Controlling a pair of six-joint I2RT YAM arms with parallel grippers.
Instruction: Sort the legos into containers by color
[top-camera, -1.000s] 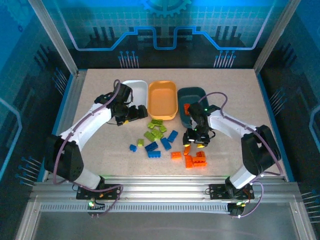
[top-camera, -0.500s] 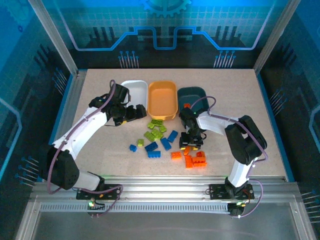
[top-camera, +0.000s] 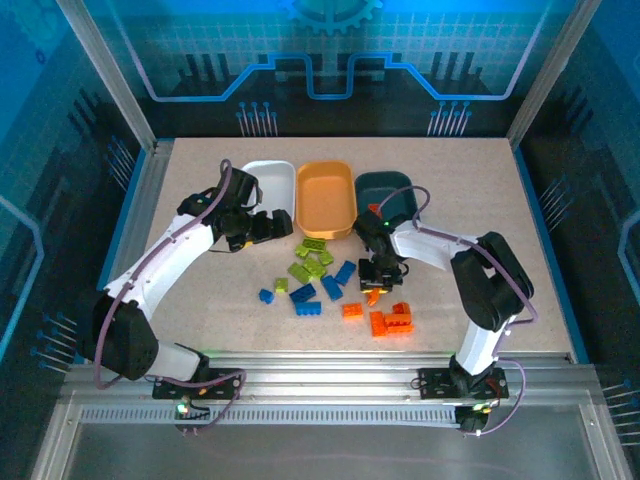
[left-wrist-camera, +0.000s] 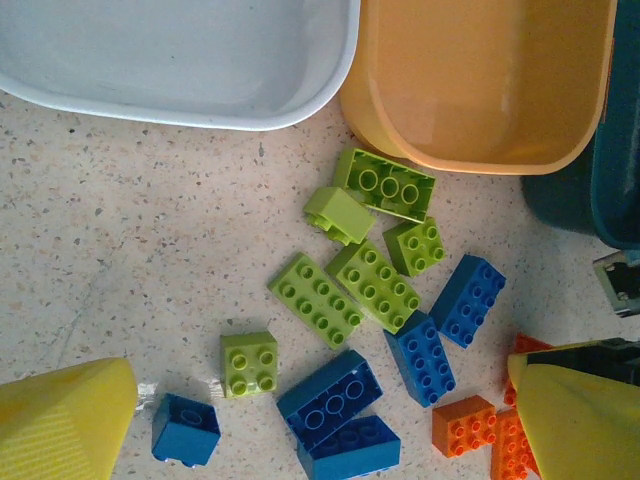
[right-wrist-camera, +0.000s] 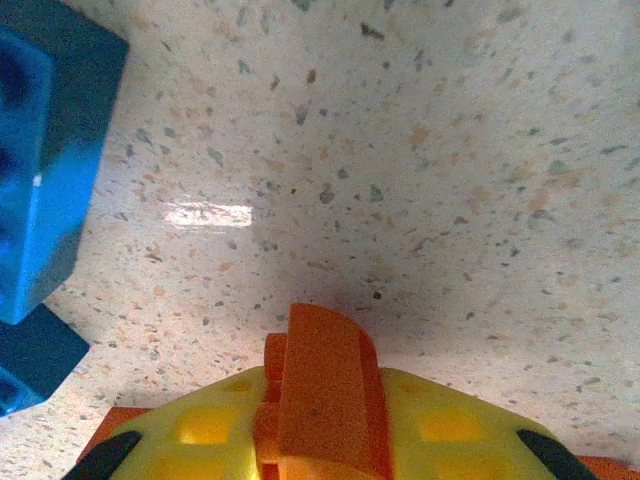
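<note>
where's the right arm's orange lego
Right wrist view, bottom centre: the orange lego is pinched in the right tool, beside a blue lego, near the dark teal tray.

Glossy plastic legos (left-wrist-camera: 315, 300), smooth semi-gloss plastic containers (left-wrist-camera: 200, 60), speckled stone-look tabletop (right-wrist-camera: 450, 150) with a faint sheen.

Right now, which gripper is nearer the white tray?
Left. The left gripper hangs open just off the near edge of the white tray; the right gripper, shut on an orange brick, is in front of the teal tray.
</note>
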